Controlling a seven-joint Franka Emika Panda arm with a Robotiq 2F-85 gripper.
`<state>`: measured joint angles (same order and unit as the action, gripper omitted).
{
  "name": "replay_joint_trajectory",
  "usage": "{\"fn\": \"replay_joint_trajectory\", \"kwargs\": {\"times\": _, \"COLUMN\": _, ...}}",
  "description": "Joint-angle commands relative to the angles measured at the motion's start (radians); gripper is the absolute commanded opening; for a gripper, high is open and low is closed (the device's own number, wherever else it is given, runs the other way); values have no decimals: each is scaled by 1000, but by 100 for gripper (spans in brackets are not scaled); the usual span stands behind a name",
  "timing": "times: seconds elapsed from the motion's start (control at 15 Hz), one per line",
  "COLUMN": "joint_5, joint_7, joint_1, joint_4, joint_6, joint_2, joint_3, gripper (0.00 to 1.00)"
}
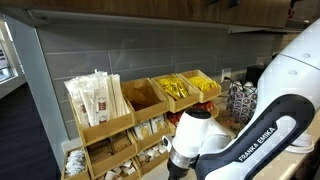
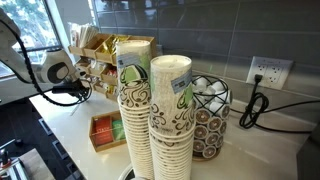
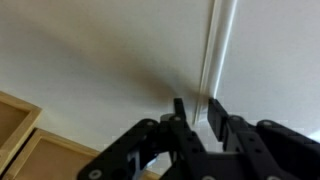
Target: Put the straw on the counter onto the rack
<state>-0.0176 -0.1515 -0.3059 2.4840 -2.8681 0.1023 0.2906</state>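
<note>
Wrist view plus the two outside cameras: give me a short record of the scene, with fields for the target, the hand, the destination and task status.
target: long white straw lying on the counter, wrist view
grasp: hand straddles its near end; it is not clamped
destination: wooden rack, bins holding wrapped straws and yellow packets
status: straw not yet on the rack

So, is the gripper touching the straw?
Cannot tell. In the wrist view the straw runs between the fingertips of the gripper, close to one, but blur hides any contact or gap.
</note>
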Motion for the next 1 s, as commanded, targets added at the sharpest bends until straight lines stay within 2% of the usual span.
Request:
{"fn": "replay_joint_trajectory", "kwargs": {"times": 0.0, "joint_5": 21, "joint_7": 18, "joint_1": 8, "joint_4": 3, "joint_6": -16, "joint_2": 2, "joint_3": 5, "gripper": 34}}
{"fn": "replay_joint_trajectory", "kwargs": {"times": 0.93, "joint_5": -6, "joint_7": -1, "joint_1": 6, "joint_4": -10, "joint_6": -16, "joint_2": 7, "joint_3": 27, "gripper": 28}}
